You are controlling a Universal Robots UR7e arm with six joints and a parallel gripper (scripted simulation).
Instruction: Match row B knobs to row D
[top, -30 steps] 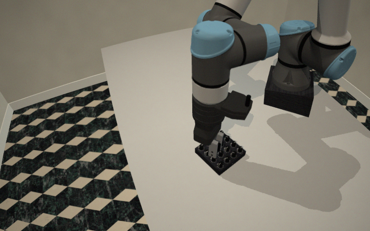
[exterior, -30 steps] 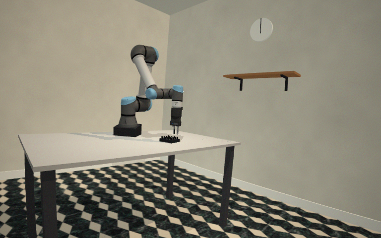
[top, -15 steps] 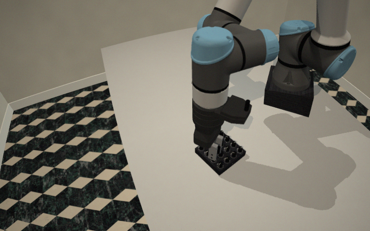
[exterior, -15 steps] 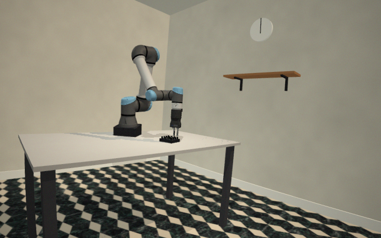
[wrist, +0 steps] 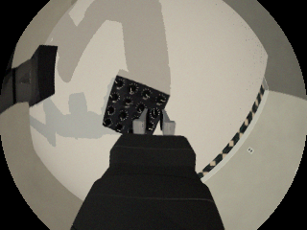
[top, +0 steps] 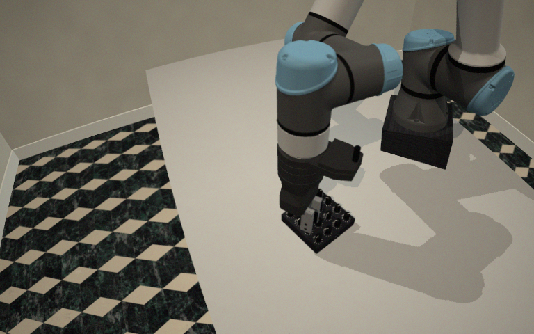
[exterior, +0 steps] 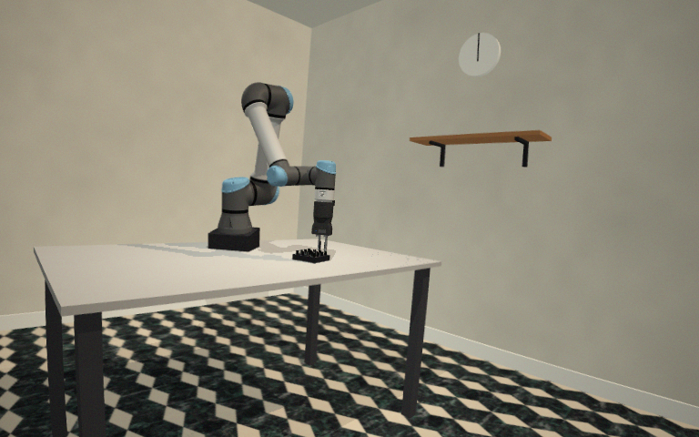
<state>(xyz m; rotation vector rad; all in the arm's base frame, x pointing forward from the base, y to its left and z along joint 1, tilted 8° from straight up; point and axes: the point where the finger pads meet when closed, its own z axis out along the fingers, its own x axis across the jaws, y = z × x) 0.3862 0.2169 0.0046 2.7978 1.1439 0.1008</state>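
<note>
1. A small black knob box (top: 317, 248) (exterior: 314, 259) (wrist: 118, 78) stands on the pale tabletop (top: 236, 157) (exterior: 180, 273) (wrist: 206, 57); from the exterior view it is right of the middle, in from the long near edge and closer to the right-hand corner than to the near left one
2. The arm reaches over from its dark base block (top: 413, 146) (exterior: 218, 239) (wrist: 46, 72), and the tool (top: 312, 217) (exterior: 322, 249) (wrist: 154, 115) points straight down, low over the box, at the part beside the box's corner nearest the tabletop's right-hand edge in the exterior view
3. The tool is partly open, its two fingers apart, seemingly astride one knob (wrist: 154, 113) in the wrist view; no grip on it shows
4. The step in hand looks like lining up on a single knob, presumably one of row B; the printed names are too small to read, so which knob it is, and how many already match row D, cannot be told
5. The next move probably calls for settling the fingers evenly around that knob, closing gently, then twisting to the wanted mark without crossing the wide gap
6. Neighbouring knobs stand close by, so a finger could brush one outside row B and spoil its setting
</note>
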